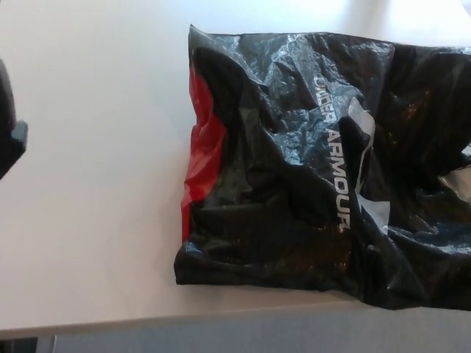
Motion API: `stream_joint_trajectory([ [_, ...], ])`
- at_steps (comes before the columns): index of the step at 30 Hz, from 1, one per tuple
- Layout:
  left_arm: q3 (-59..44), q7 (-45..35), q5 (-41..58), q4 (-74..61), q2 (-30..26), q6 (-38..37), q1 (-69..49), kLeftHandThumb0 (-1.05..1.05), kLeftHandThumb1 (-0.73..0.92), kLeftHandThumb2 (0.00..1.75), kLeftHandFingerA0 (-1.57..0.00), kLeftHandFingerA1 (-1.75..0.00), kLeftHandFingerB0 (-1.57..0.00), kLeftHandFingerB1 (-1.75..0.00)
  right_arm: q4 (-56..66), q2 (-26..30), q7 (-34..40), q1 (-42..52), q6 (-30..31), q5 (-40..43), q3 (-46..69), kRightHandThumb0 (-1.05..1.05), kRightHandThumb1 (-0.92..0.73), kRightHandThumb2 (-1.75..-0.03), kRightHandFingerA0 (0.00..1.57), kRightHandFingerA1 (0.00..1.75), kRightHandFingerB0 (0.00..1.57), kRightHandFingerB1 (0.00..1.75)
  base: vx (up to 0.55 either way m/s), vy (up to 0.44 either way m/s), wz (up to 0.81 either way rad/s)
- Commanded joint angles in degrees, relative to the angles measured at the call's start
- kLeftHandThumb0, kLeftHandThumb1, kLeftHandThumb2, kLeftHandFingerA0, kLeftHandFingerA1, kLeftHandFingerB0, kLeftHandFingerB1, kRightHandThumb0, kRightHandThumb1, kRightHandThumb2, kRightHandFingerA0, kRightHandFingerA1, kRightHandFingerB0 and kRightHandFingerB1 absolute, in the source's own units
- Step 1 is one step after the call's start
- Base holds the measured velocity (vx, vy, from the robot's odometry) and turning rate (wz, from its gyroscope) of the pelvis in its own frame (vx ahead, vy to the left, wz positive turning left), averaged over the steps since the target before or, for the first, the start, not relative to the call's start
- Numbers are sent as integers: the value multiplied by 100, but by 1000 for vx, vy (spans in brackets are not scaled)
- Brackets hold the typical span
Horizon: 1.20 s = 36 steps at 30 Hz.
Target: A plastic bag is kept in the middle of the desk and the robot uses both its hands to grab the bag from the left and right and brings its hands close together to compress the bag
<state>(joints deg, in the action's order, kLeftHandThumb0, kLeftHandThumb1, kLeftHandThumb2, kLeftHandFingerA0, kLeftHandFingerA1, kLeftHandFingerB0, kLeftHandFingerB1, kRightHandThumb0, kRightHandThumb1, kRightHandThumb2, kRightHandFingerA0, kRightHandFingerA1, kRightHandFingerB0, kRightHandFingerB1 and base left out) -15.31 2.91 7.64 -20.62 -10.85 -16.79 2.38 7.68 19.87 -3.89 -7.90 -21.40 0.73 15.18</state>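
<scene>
A crumpled black plastic bag with a red panel on its left side and white "UNDER ARMOUR" lettering lies on the pale desk, reaching past the picture's right edge. Its lower edge sits close to the desk's front edge. Only a small dark part of my left hand shows at the far left edge, well apart from the bag. I cannot see how that hand stands. My right hand does not show. Nothing is touching the bag.
The desk's front edge runs along the bottom of the picture, with grey floor below it. Bare desk surface lies between the bag and the left edge.
</scene>
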Motion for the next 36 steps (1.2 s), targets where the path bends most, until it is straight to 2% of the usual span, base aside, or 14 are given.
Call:
stream_joint_trajectory([
  [1, -819, -879, 1184, -1334, 63, -921, -2369, -73, 92, 71, -29, -35, -20, -28, 1256, 145, -830, 2223, -983, 1078, 847, -68, -65, -104, 0, 44, 9, 47, 0, 0, 0],
  [3, -1048, -1064, 1375, -1385, 284, -1419, -3170, -75, 91, 72, -28, -36, -18, -28, 1414, -20, -977, 3060, -1456, 1297, 1042, -36, -57, -113, 1, 51, 0, 49, 0, 0, 0],
  [4, -1177, -1231, 1518, -1271, 403, -1756, -3599, -74, 92, 71, -27, -36, -19, -28, 1270, -75, -1046, 3459, -1993, 1264, 1129, -70, -67, -101, 3, 44, 5, 38, 0, 0, 0],
  [7, -1449, -1577, 1803, -951, 559, -2298, -4333, -75, 92, 72, -26, -35, -17, -27, 934, -148, -1042, 4136, -2994, 958, 1320, -71, -69, -103, 2, 43, 5, 37, 0, 0, 0],
  [8, -1525, -1606, 1800, -815, 580, -2414, -4414, -74, 92, 72, -26, -36, -18, -28, 753, -154, -965, 4180, -3306, 798, 1389, -66, -89, -68, 6, 34, 7, 30, 0, 0, 0],
  [10, -1677, -1875, 1906, -126, 648, -2982, -4666, -70, 92, 71, -25, -38, -19, -29, 215, -158, -972, 4587, -4034, 723, 1521, -67, -71, -105, 0, 39, 3, 35, 0, 0, 0],
  [12, -1801, -2003, 1856, 480, 669, -3208, -4866, -71, 92, 71, -26, -35, -20, -28, -708, -25, -899, 4598, -4796, 443, 1639, -60, -91, -69, 9, 27, 9, 27, 0, 0, 0],
  [13, -1828, -2080, 1873, 757, 656, -3183, -4910, -74, 92, 72, -27, -34, -20, -28, -1188, 48, -959, 4608, -4996, 529, 1504, -68, -61, -98, 0, 45, 2, 44, 0, 0, 0],
  [20, -1694, -2396, 1838, 2389, 763, -3040, -4947, -74, 92, 71, -27, -35, -19, -27, -3343, -59, -1529, 4659, -5159, 1190, 595, -33, -68, -118, 1, 50, 1, 50, 0, 0, 0],
  [22, -1430, -2861, 2353, 2332, 1083, -2445, -5236, -73, 76, 102, -17, -46, -11, -41, -3256, -333, -1870, 5037, -4657, 1524, 347, -34, -64, -116, 0, 50, 0, 48, 0, 0, 0],
  [26, -1274, -3376, 2733, 2435, 1005, -2053, -5077, -71, 91, 67, -23, -34, -18, -28, -2810, -424, -1930, 4954, -3788, 1786, 334, -35, -61, -114, 0, 50, 0, 48, 0, 0, 0],
  [27, -1230, -3351, 2961, 2201, 1032, -1621, -5035, -70, 88, 67, -21, -36, -15, -27, -2470, -472, -1874, 5013, -3515, 1854, 295, -57, -92, -68, 9, 32, 11, 32, 0, 0, 0],
  [33, -1193, -3270, 2891, 2340, 1014, -1437, -4621, -66, 92, 67, -21, -36, -14, -27, -1693, -652, -2074, 4781, -2156, 2496, 2, -60, -92, -72, 2, 30, 5, 25, 0, 0, 0],
  [36, -1217, -3294, 2707, 2628, 990, -1526, -4550, -66, 90, 67, -26, -35, -19, -29, -1390, -733, -2230, 4772, -1270, 3032, -96, -72, -72, -105, 0, 31, 0, 28, 0, 0, 0],
])
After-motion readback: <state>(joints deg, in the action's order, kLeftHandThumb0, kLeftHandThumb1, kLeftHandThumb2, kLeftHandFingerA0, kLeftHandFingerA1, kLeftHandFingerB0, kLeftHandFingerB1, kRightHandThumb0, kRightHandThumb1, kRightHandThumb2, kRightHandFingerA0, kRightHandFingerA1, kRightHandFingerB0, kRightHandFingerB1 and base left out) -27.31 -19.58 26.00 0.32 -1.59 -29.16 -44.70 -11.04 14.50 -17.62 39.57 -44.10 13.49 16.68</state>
